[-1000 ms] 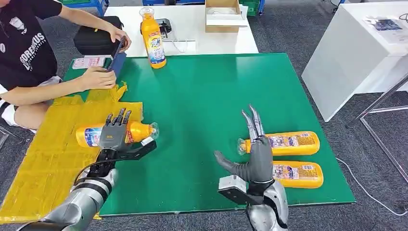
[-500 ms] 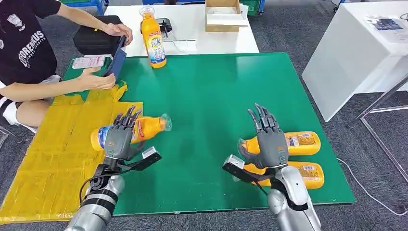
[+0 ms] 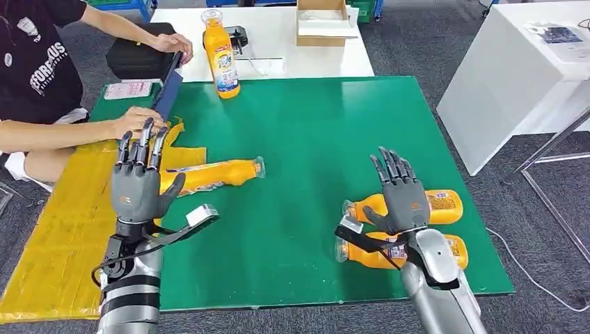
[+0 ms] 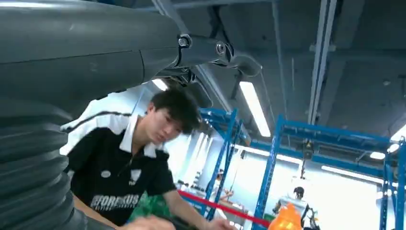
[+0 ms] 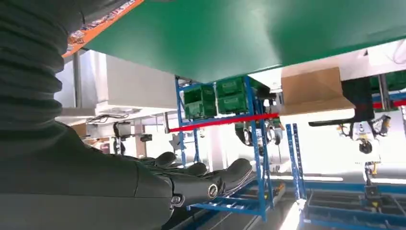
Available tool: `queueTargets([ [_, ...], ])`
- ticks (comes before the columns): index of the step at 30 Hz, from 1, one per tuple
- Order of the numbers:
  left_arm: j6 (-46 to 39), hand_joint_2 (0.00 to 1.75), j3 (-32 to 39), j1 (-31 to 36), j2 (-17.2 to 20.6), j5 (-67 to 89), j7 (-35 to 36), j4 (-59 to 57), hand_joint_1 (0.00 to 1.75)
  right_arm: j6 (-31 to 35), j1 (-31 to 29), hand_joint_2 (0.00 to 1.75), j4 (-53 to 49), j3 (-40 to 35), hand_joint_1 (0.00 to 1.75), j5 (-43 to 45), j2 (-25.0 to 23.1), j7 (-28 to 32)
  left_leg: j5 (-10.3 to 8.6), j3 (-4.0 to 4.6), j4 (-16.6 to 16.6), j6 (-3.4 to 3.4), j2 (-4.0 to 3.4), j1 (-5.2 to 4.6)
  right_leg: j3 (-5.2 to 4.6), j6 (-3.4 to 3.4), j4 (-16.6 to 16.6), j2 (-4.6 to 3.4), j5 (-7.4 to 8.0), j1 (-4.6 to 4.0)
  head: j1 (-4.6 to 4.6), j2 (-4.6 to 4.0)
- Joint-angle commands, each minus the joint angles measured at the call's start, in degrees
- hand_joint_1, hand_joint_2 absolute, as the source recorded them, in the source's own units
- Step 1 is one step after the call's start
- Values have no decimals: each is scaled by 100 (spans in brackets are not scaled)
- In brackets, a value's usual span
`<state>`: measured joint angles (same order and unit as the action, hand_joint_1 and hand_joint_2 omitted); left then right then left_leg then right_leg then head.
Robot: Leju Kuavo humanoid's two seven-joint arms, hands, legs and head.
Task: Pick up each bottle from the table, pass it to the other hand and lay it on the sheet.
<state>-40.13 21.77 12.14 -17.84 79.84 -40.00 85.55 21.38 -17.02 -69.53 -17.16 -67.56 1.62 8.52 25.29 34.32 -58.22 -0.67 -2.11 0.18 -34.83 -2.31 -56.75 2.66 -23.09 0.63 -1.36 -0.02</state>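
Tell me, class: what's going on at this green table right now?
A two-armed robot is moving orange bottles onto a yellow sheet. Its left hand is raised and open, fingers spread, above a bottle lying partly on the sheet's edge. Its right hand, also open, hovers over two bottles lying on the table. A fourth bottle stands upright at the far side, near a seated person.

Orange bottles lie on a green table beside a yellow sheet.
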Motion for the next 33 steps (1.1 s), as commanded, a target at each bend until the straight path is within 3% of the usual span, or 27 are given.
queueTargets([
  [1, 13, 175, 236, 39, -203, -218, 0, -34, 0, -173, -447, 175, 789, 12, 0, -80, 270, -40, 6, -22, 4, 0, 8, 1, 21, 4, 7, -24, -2, 3, 0, 0],
  [4, 13, 175, 104, 68, -193, -603, 0, -338, 0, -463, -519, 175, 1013, -84, 0, -189, 490, -70, 4, -20, 5, 0, 18, 1, 24, 4, 7, -11, -4, 3, 2, 0],
  [6, 13, 175, -1307, -47, 434, -3043, 0, -1509, 0, -1029, -656, 175, 1498, -68, 0, 170, 1102, 209, 0, -18, 9, -1, 19, -6, 21, 2, 8, -1, -3, 8, 0, 0],
  [9, 299, 175, -2231, -249, 696, -4175, 137, -1252, 0, -1156, -987, 175, 2234, 60, 0, 397, 1522, 563, -8, -18, 11, -4, 51, -10, 26, 0, 14, 30, -5, 11, -2, 0],
  [19, 454, 175, -2421, -326, 732, -4474, 77, -1156, 0, -1275, -1080, 175, 2401, 62, 0, 464, 1598, 657, 0, -15, 5, -8, 58, -13, 32, -3, 13, 23, -4, 18, 0, 0],
  [20, 560, 175, -2726, -400, 697, -4617, 28, -1087, 0, -1313, -1327, 175, 2963, 167, 0, 656, 1726, 805, 1, -17, 7, -8, 40, -10, 29, 0, 15, 4, 0, 16, 4, 0],
  [23, 576, 175, -2841, -385, 693, -4708, 12, -1105, 0, -1300, -1497, 175, 3392, 212, 0, 698, 1718, 876, 0, -8, 2, -12, 48, -16, 20, -6, 9, 17, 2, 19, -2, 0],
  [33, 564, 175, -3257, -291, 754, -5023, 0, -1298, 0, -486, -1763, 175, 4628, 68, 0, 151, 1157, 672, 1, -9, 4, -13, 28, -10, 19, -7, 14, 2, 5, 13, -2, 0],
])
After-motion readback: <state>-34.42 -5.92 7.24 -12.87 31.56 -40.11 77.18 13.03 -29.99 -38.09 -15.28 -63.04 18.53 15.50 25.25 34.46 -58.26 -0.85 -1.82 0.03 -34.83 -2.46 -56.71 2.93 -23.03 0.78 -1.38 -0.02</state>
